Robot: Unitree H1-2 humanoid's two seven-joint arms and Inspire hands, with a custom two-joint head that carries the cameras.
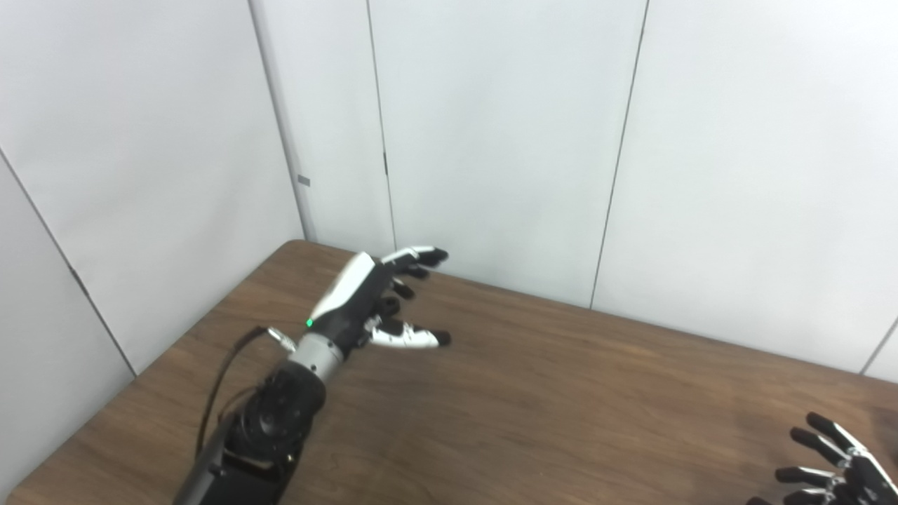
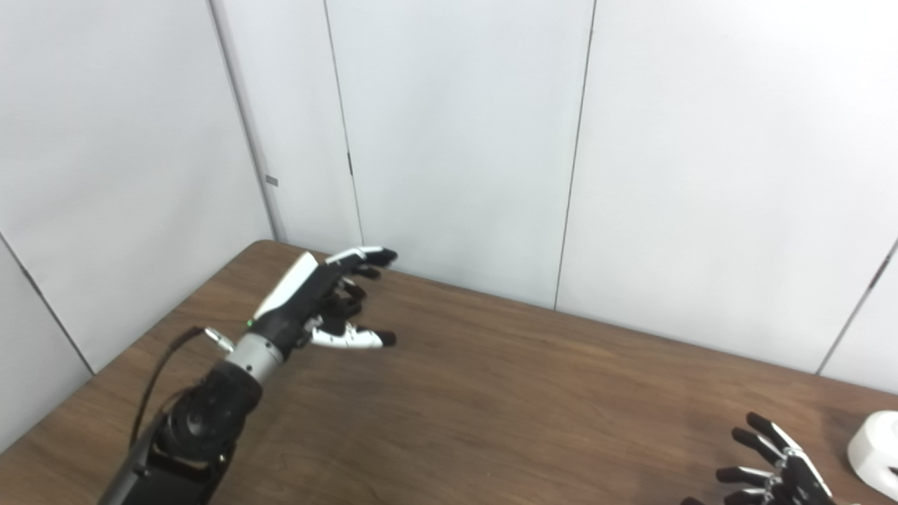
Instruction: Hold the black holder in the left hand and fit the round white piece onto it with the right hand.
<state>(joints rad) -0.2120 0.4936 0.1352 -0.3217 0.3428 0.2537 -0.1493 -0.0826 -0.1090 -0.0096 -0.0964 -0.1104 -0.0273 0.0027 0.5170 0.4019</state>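
Left hand (image 1: 372,301) hangs over the far left of the table (image 1: 561,393), fingers spread, empty; right hand (image 1: 838,466) sits splayed and empty at the near right edge. No black holder shows, so find it first. Right eye view: round white piece (image 2: 873,449) lies just right of your right hand; approach it with fingers wide.

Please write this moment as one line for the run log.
left hand: open, empty, above table | right hand: open, empty | round white piece: on table, right edge, untouched | black holder: not visible
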